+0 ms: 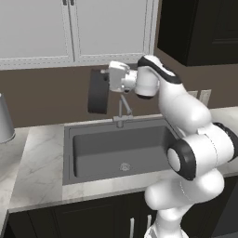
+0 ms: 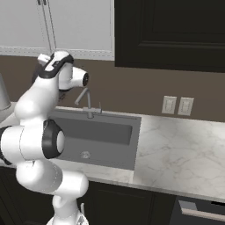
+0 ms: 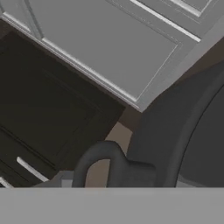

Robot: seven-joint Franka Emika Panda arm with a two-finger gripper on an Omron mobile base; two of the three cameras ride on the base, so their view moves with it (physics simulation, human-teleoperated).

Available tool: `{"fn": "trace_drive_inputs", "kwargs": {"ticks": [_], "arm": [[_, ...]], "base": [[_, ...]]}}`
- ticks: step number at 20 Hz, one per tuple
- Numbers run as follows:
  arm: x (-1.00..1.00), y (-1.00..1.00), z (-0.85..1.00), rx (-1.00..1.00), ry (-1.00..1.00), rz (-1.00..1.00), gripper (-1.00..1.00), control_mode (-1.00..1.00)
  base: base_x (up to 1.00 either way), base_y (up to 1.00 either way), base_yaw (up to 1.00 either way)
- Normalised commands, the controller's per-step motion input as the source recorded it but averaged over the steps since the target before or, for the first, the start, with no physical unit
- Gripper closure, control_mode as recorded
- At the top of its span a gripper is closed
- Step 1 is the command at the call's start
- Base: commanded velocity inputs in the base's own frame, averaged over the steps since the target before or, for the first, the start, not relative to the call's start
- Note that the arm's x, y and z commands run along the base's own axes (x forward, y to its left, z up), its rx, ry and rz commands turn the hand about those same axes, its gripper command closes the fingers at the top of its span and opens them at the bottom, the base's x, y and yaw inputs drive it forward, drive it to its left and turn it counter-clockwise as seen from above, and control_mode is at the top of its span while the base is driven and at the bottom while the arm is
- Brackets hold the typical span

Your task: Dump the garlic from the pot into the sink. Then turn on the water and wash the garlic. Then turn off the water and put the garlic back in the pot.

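White upper cabinets (image 1: 69, 28) run along 12 o'clock, with a dark cabinet (image 2: 169, 30) beside them at 1–2 o'clock. Brown backsplash (image 2: 145, 94) below both. Two wall outlets (image 2: 177, 105) sit side by side on it at 3 o'clock. Marble counter (image 2: 176, 149) spans the front. Grey metal vessel (image 1: 4, 121) stands on the counter at 9 o'clock, cut off by the frame edge. Dark base cabinets (image 1: 93, 218) with silver handles (image 1: 132, 227) sit under the counter at 6 o'clock.

Arm raised, wrist turned sideways, claw (image 1: 105, 89) clamped, pointing left
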Motion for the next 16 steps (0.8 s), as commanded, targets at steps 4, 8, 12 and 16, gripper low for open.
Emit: {"fn": "trace_drive_inputs", "kwargs": {"ticks": [4, 8, 12, 16], "arm": [[0.23, -0.34, -0.02, 0.23, 0.01, 0.00, 1.00, -1.00], [0.14, -0.38, -0.02, 0.23, 0.04, 0.00, 1.00, -1.00], [0.23, -0.28, -0.01, 0.20, 0.06, 0.00, 1.00, -1.00], [0.29, -0.14, 0.00, 0.19, 0.02, 0.00, 1.00, -1.00]], "base": [[0.00, 0.00, 0.00], [0.00, 0.00, 0.00], [0.00, 0.00, 0.00], [0.00, 0.00, 0.00]]}}
